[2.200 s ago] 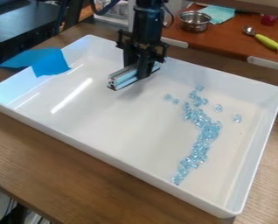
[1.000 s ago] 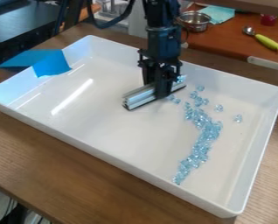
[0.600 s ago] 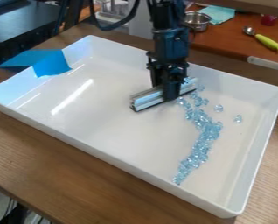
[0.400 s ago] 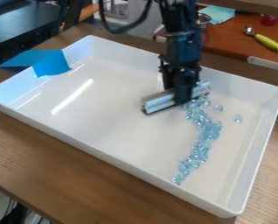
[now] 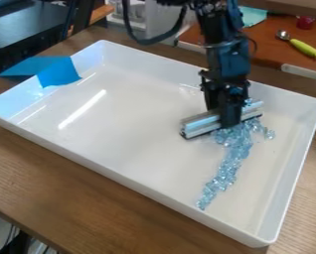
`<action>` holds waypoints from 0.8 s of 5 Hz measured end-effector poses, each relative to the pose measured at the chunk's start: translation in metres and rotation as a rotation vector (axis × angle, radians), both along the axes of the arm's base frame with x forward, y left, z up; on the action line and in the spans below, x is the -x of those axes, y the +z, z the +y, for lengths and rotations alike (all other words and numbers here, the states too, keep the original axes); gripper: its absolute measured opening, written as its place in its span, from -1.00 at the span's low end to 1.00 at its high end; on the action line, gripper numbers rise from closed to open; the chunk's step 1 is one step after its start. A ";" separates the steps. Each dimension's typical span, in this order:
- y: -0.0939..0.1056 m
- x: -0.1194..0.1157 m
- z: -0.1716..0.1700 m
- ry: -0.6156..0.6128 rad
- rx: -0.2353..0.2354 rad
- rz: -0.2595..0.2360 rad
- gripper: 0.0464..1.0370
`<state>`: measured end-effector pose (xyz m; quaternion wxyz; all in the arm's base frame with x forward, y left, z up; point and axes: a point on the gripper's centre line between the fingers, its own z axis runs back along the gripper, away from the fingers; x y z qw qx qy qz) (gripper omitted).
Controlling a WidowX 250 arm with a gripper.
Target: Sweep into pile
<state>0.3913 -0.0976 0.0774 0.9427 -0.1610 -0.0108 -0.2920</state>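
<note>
End effector (image 5: 228,120) clamped on metal bar (image 5: 201,124), bar low in wht tray (image 5: 127,134), at far end of lt blue beads (image 5: 232,156), tray on wd counter (image 5: 88,198)

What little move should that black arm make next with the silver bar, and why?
Probably a short push by the hand, easing the silver bar toward the white tray's near wall. The bar is up against the far end of the blue beads, and a long trail of them runs from there toward that wall, not yet in a pile.
</note>
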 end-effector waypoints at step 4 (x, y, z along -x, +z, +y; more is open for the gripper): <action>-0.003 0.034 -0.008 0.006 0.057 0.089 -0.33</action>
